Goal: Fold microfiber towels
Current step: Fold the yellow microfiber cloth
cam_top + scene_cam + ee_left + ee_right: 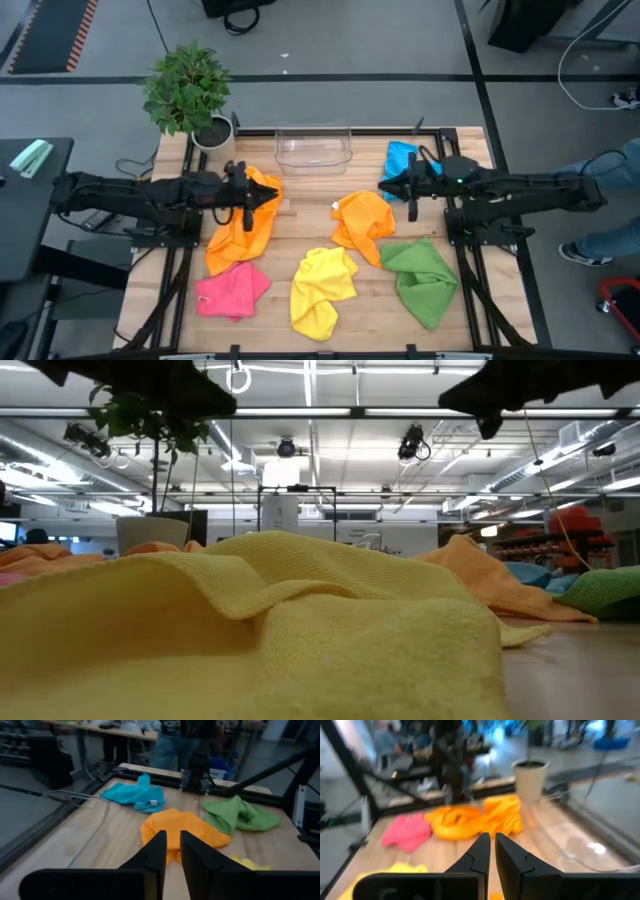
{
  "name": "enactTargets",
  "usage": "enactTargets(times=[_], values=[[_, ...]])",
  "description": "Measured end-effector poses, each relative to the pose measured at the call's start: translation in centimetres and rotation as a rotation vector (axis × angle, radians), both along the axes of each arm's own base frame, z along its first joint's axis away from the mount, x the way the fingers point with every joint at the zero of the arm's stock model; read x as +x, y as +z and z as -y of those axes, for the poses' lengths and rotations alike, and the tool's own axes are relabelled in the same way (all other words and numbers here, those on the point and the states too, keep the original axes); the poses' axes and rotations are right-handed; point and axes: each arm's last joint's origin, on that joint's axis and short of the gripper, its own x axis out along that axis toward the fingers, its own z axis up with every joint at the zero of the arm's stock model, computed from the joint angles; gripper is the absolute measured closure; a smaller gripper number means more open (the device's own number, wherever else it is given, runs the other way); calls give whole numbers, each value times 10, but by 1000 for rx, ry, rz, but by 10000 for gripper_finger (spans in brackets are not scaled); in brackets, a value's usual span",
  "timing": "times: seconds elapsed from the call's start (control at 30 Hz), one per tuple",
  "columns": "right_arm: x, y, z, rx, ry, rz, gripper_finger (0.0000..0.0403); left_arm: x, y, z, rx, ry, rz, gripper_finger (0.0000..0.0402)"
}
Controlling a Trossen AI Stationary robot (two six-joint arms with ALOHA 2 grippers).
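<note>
Six microfiber towels lie crumpled on the wooden table. They are an orange one (243, 228) at the left, a pink one (232, 290), a yellow one (322, 288), a second orange one (365, 222) in the middle, a green one (420, 282) and a blue one (402, 158). My left gripper (274, 200) hovers over the left orange towel. Its fingers (159, 851) are a narrow gap apart with nothing between them. My right gripper (386, 187) hangs beside the blue towel, shut and empty (493, 840).
A clear plastic bin (313, 148) stands at the table's far edge between the two grippers. A potted plant (190, 95) sits on the far left corner. Bare wood (310, 225) shows between the two orange towels. A person (610, 200) stands past the right edge.
</note>
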Motion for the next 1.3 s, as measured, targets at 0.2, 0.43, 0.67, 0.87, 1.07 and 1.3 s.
enactTargets(times=[0.2, 0.43, 0.67, 0.87, 1.07, 1.3], values=[[28, 0, -17, 58, 89, -196, 366, 23, -3, 13, 33, -95, -92, 340], [45, -10, -45, 192, 152, -326, 366, 49, -5, 36, 51, -188, -160, 343], [37, -19, -80, 206, 285, -417, 366, 89, -4, 75, -36, -268, -205, 332], [22, -24, -108, 217, 388, -504, 366, 138, -10, 115, -97, -310, -247, 337], [9, -25, -129, 210, 398, -517, 368, 183, -18, 148, -94, -365, -266, 330], [1, -25, -140, 184, 367, -502, 373, 220, -45, 172, -53, -434, -411, 287]])
